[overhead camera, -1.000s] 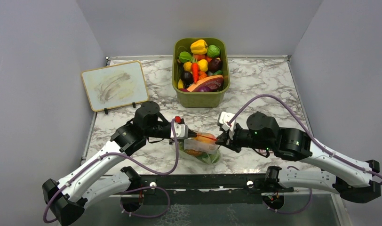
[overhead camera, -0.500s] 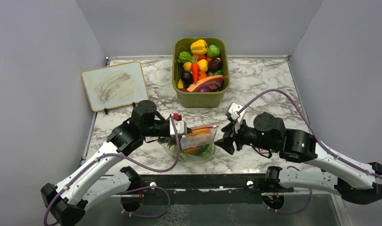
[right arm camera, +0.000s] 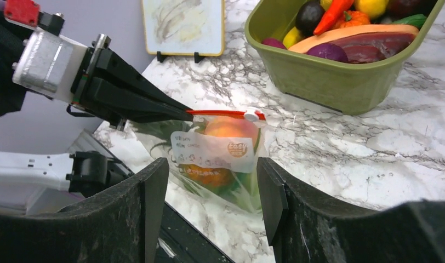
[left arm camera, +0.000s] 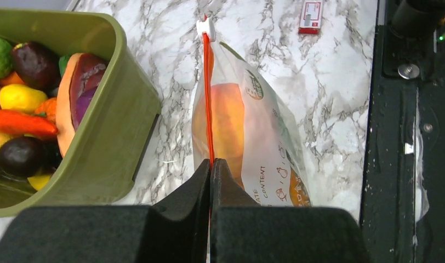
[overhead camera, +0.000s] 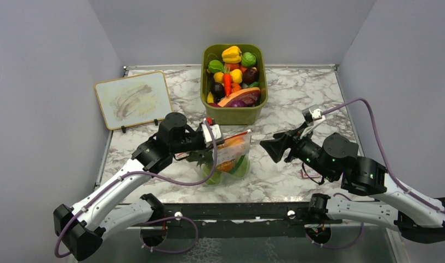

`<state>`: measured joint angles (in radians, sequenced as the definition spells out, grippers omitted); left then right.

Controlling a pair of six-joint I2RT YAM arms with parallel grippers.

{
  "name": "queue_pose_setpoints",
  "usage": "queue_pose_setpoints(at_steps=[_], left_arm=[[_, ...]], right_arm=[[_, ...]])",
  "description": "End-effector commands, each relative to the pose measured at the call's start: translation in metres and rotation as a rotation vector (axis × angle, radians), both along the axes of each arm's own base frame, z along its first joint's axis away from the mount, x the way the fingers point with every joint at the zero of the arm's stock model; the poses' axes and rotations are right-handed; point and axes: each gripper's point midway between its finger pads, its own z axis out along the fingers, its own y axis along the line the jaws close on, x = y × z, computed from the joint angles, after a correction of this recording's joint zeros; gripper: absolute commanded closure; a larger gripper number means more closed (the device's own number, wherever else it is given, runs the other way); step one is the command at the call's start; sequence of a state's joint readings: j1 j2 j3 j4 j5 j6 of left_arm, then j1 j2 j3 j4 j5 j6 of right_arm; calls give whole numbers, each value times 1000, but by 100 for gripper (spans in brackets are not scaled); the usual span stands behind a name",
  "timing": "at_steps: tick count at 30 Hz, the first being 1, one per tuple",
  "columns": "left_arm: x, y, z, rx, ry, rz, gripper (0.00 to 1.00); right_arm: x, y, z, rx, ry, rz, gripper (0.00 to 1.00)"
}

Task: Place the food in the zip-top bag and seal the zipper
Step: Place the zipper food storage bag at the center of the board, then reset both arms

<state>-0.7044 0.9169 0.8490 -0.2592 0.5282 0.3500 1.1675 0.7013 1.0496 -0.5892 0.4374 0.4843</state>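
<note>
One zip-top bag [overhead camera: 229, 159], upright, bottom on marble table [overhead camera: 297, 93], just in front of olive bin [overhead camera: 234, 115]. Contents: peach fruit [right arm camera: 231, 130] up top, orange + green pcs beneath. Zipper [left arm camera: 207, 98] along top edge, white slider [left arm camera: 205, 26] at far end. L gripper [left arm camera: 210, 164] pressed together, pinching zipper's near end. R gripper [right arm camera: 212, 171] spread wide, apart from bag, holding nothing.

Olive bin [overhead camera: 234, 114] and whiteboard [overhead camera: 133, 98] stand on marble table [overhead camera: 302, 90].
</note>
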Motion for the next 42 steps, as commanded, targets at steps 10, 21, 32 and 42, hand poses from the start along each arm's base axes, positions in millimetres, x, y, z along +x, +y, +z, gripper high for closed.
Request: queue_pose_setpoints(at_steps=[10,21,32,42], left_arm=[[55,6,-2,-23,110,309,84],[74,14,15,-29,62,409,45],[69,27,25,-74,57,466,40],[57,70,-26,-100,210,717,29]], right_arm=[[8,-5,0,36,-5,-64,35],[9,-5,-4,7,-13,-62,26],[9,0,-37,-32,32,-66,25],[2,39,-92,-57,161,21,26]])
